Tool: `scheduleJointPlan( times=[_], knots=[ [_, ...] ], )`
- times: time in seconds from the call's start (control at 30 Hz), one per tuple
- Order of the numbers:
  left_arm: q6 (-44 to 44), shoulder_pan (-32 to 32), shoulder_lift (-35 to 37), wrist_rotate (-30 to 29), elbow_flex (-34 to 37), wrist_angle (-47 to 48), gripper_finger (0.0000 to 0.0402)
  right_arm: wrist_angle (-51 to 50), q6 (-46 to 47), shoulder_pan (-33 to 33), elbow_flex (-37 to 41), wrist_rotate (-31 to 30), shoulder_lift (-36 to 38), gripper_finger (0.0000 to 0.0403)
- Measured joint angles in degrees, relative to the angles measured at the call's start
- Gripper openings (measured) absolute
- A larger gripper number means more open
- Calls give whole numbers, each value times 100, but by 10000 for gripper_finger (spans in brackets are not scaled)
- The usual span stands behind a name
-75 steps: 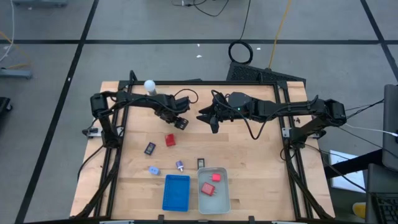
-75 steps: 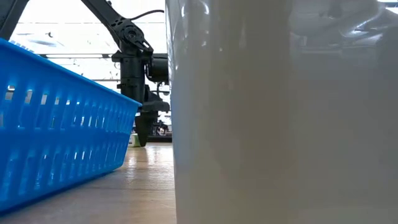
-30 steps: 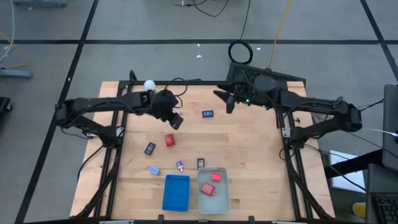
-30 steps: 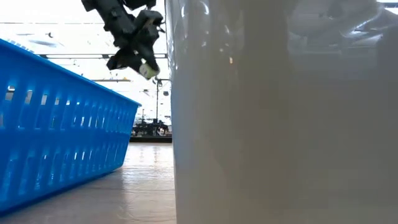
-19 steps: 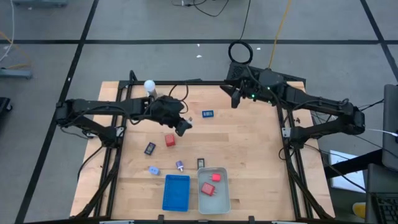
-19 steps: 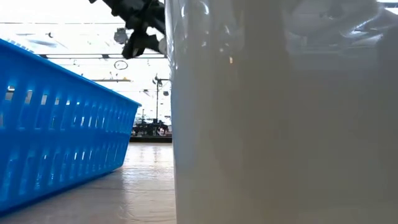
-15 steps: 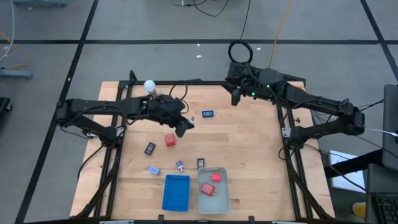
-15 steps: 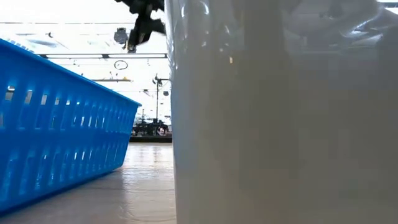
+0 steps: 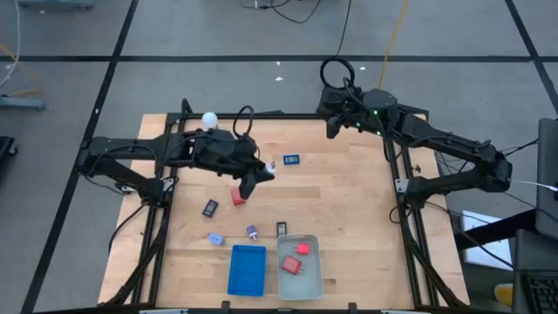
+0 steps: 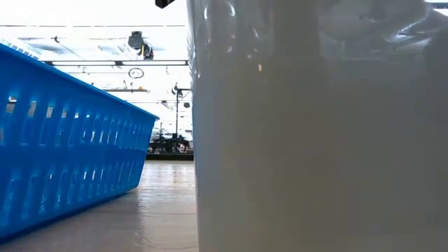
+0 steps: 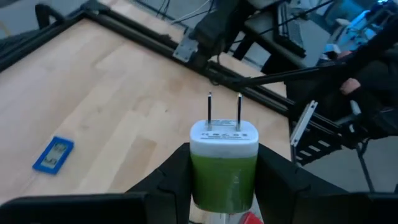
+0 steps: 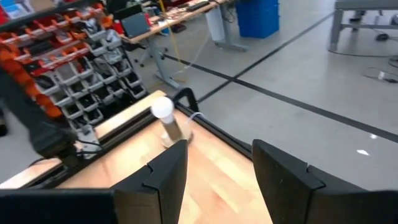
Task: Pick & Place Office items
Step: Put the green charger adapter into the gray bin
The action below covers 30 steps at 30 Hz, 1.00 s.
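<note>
My left gripper hangs over the middle of the table, shut on a green plug with a white cap and two prongs. My right gripper is open at the far edge, holding nothing. On the wood lie a red block, a black item, a light blue one, a purple-topped one, a second black one and a flat blue piece. Two red items lie in the grey tray. My left gripper pinches the plug's green body between its two fingers, one on each opposite side. The white cap and prongs stick out past the fingers, pointing along them. The plug is lifted clear of the table.
A blue tray and a pale grey tray sit side by side at the near edge; they fill the low view as the blue tray and grey tray. A white ball on a base stands at the far left.
My left gripper, carrying the green plug, has moved toward the table's right and risen, leaving the top of the low view. My right gripper has drawn back toward the far edge. The things on the table have kept their places.
</note>
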<state>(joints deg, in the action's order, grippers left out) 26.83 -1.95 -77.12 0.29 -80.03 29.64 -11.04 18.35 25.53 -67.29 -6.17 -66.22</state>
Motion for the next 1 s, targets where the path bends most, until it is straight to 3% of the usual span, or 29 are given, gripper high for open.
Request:
scheduleJointPlan(
  times=[0.37,0.77,1.0],
  knots=[
    [-576,-700,-361,4,-19,-811,129,-697,-142,263,0,28,-2,171],
    [-445,-1188,-1291,224,-15,-1845,129,-1009,-322,290,-5,14,20,171],
    [-261,-1573,-1897,230,-9,-1953,129,-1131,-457,548,-4,20,49,171]
  ],
)
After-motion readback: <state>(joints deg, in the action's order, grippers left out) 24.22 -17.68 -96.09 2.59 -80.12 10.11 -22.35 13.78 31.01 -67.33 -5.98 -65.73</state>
